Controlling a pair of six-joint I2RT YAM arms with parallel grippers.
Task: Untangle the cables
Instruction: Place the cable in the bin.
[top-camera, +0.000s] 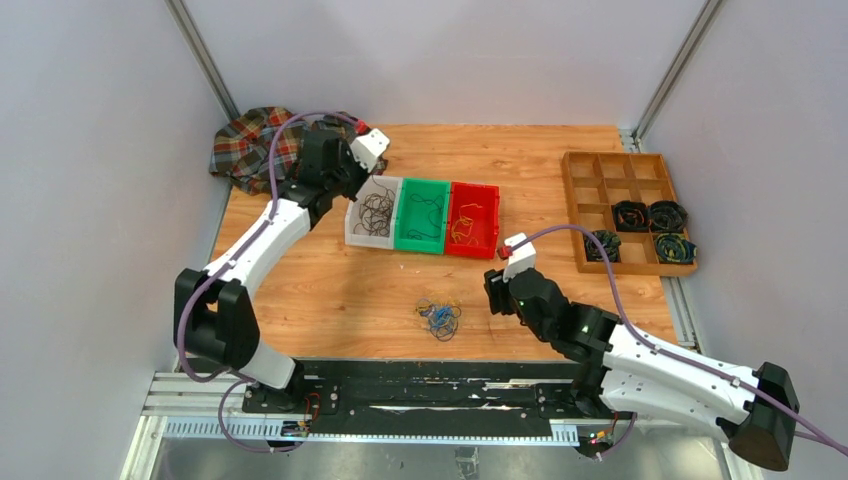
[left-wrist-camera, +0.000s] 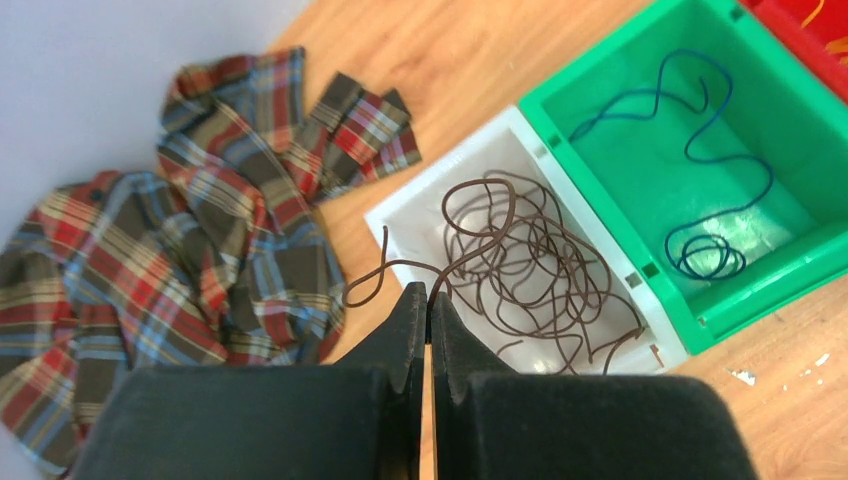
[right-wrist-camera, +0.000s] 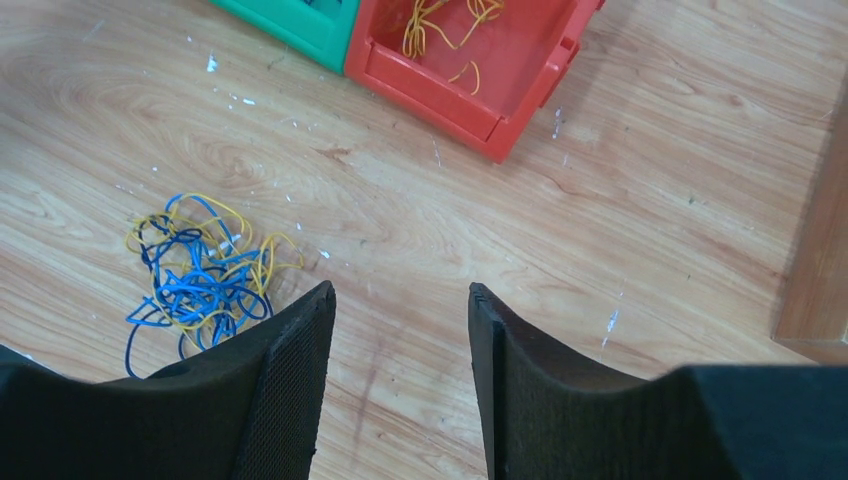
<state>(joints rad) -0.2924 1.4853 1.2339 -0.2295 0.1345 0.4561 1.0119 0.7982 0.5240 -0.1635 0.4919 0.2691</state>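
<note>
Desk (top-camera: 330, 300): carries all items. White bin (left-wrist-camera: 395, 220): directly ahead of the left pincer (left-wrist-camera: 429, 295), which is closed. A brown wire (left-wrist-camera: 520, 265) crosses its tips; grip unclear. Cables (right-wrist-camera: 195, 275): on the desk, ahead-left of the open, empty right pincer (right-wrist-camera: 400, 295).

The cables (right-wrist-camera: 195, 270) are blue, yellow and black on a pale wood-grain table (right-wrist-camera: 620, 240). The white bin (top-camera: 366, 241) holds brown wires (left-wrist-camera: 520, 260). The green bin (left-wrist-camera: 770, 285) holds a dark blue wire (left-wrist-camera: 710, 255), and the red bin (right-wrist-camera: 430, 100) holds yellow-orange wires (right-wrist-camera: 440, 20). The cloth (left-wrist-camera: 200, 230) is plaid in red, olive and light blue.
</note>
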